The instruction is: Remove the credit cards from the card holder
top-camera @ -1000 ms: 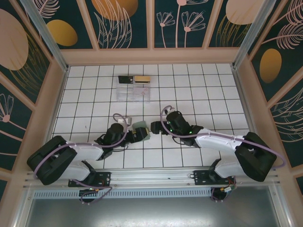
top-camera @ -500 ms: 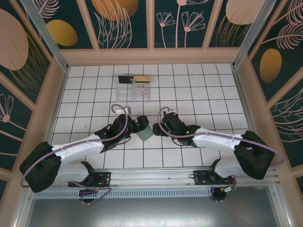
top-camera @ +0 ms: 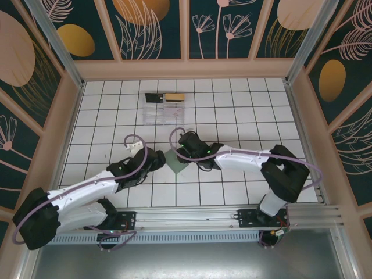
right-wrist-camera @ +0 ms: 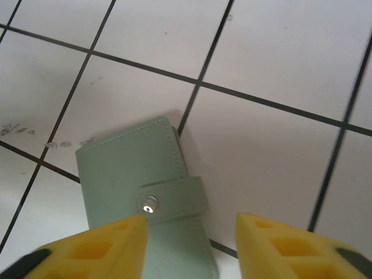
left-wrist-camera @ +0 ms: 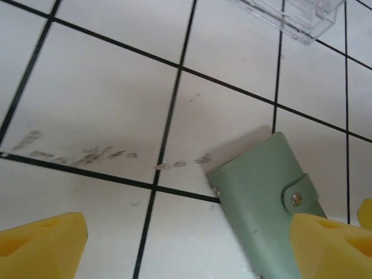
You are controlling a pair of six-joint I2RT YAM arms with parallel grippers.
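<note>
I am hovering both grippers over the card holder [top-camera: 176, 161], which is lying flat on the tiles mid-table, snapped shut. My left gripper [top-camera: 158, 158] is sitting at its 9 o'clock and my right gripper [top-camera: 182, 146] at about its 1 o'clock.

My left jaws are standing wide open and holding nothing. In the left wrist view the holder [left-wrist-camera: 267, 203] is lying at 4 o'clock, just beside the right-hand pad [left-wrist-camera: 331, 244]. My right jaws are standing part open and are also empty. In the right wrist view the strap [right-wrist-camera: 174, 200] and its snap are showing just ahead of the gap between the pads.

At 12 o'clock from the holder, well apart from it, the clear box [top-camera: 164, 113] is carrying what I am taking for a tan card [top-camera: 174, 97]. Any cards inside the holder are hidden.

I am judging the step as the opening, not yet the pulling. The next move is asking one gripper to pin the holder's body while the other catches the strap's free end and peels it off the snap. The risk is the flat holder sliding on the tile.
</note>
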